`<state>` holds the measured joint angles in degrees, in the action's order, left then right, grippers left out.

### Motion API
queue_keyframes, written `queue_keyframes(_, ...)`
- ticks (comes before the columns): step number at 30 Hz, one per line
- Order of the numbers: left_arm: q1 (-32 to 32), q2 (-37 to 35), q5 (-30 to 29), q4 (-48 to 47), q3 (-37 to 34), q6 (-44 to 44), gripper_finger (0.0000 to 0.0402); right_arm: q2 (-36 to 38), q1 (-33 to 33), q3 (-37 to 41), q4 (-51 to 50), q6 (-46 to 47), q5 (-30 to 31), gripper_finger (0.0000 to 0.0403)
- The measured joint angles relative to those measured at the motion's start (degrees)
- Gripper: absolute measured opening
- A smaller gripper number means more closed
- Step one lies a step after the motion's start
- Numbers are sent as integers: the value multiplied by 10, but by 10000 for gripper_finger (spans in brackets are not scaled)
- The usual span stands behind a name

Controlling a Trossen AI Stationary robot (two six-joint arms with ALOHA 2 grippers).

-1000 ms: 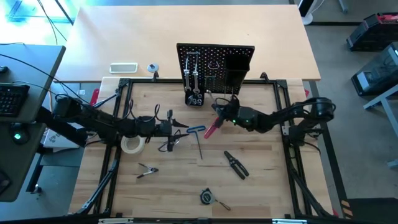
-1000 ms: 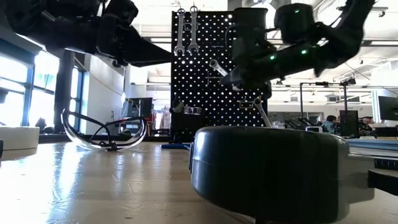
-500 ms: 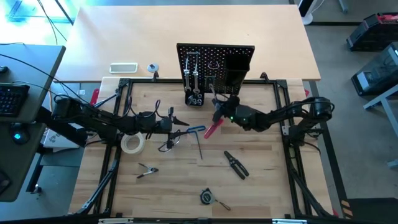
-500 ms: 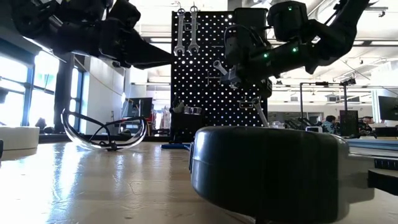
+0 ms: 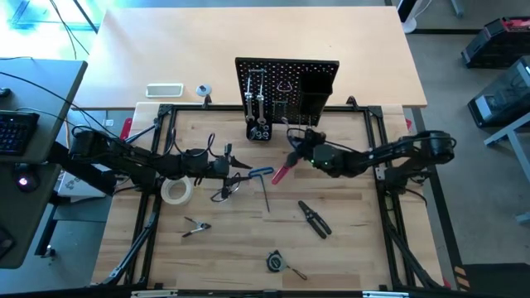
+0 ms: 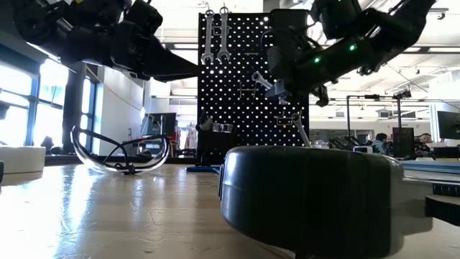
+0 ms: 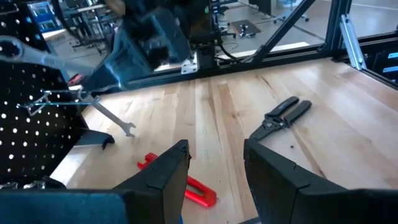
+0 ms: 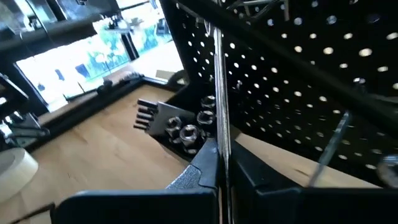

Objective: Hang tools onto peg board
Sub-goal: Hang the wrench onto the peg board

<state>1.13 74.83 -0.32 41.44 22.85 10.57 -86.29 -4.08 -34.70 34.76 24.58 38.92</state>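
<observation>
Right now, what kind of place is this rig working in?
Probably a robotics lab or workshop. A black peg board with hanging wrenches stands at the back of a wooden bench top, and the low view shows more workstations and equipment in an open room behind.

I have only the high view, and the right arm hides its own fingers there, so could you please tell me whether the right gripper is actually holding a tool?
Observer: Yes. In the right wrist view the right gripper is shut on a silver wrench, whose shaft runs straight out between the fingers.
Operator: Thank you. How many wrenches already hang on the peg board?
Observer: The low view shows two hanging wrenches side by side at the top of the peg board.
Operator: And is the left gripper carrying anything?
Observer: No. The left wrist view shows the left gripper open, with nothing between its fingers.
</observation>
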Motion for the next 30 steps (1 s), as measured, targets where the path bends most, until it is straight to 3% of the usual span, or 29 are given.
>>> queue_keyframes(4, 0, 0, 0, 1, 0, 0, 145, 39, -2, -1, -38, 9, -8, 4)
queue_keyframes(11, 0, 0, 0, 9, 0, 3, 145, 52, -42, -32, -150, 39, -97, 4)
queue_keyframes(30, 0, 0, -1, 8, 0, 5, 145, 50, -42, -48, -167, 69, -79, 4)
